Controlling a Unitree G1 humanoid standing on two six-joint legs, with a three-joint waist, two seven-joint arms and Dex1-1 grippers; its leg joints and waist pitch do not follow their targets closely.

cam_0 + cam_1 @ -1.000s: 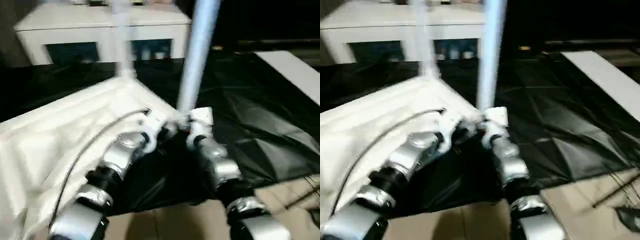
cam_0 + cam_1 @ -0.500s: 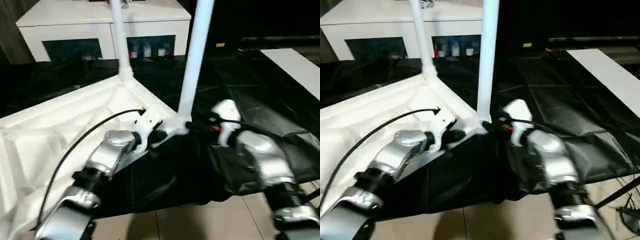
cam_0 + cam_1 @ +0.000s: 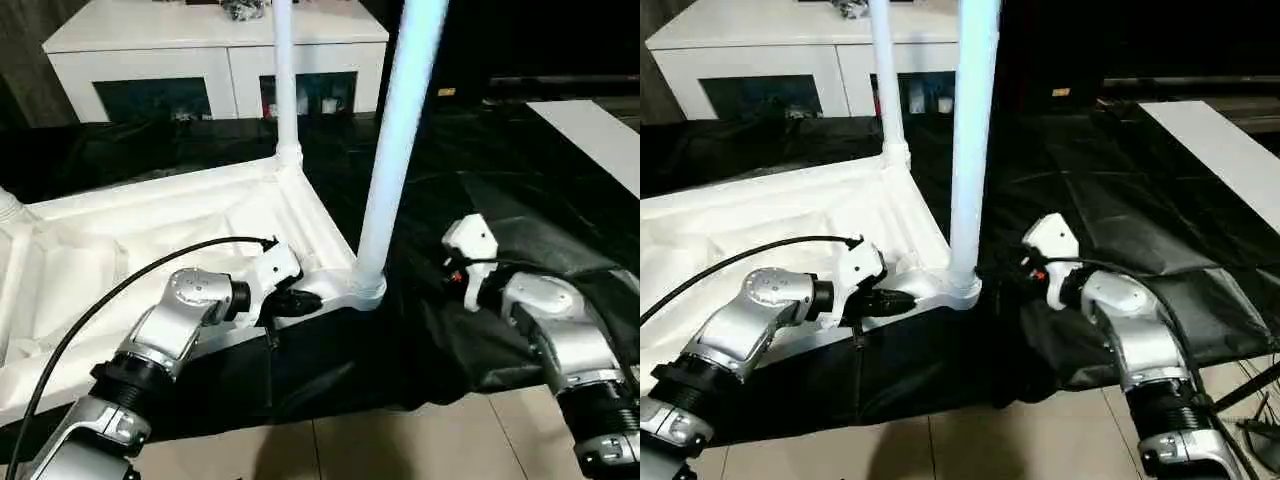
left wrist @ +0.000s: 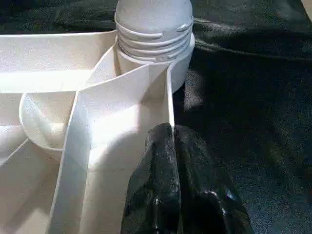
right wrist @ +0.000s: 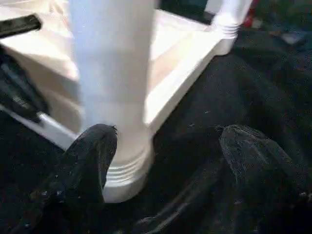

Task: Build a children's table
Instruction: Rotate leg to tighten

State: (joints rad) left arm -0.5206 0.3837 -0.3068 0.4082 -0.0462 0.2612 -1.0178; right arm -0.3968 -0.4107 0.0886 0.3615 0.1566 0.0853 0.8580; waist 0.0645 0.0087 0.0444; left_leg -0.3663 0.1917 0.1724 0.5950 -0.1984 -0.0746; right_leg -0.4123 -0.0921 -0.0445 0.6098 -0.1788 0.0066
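Observation:
The children's table's white tabletop (image 3: 120,250) lies upside down on a black sheet, ribs facing up. Two white legs stand upright in its corner sockets: a near leg (image 3: 400,150) and a far leg (image 3: 283,80). My left gripper (image 4: 172,134) is shut on the tabletop's thin rim, a little short of the near leg's ribbed socket (image 4: 155,29). My right gripper (image 5: 165,141) is open just to the right of the near leg's base (image 5: 119,170). One of its fingers (image 5: 92,156) sits close beside the leg's base, and the other finger (image 5: 248,156) hangs over the black sheet.
A white cabinet with glass doors (image 3: 150,60) stands at the back. The black sheet (image 3: 480,180) covers a work table around the tabletop, with a white board (image 3: 600,130) at the right and tiles (image 3: 400,450) in front. A black cable (image 3: 100,310) loops over my left arm.
My right gripper has come off the near leg's base and drawn back to the right, opening a little wider. The left gripper stays on the rim. The camera has shifted.

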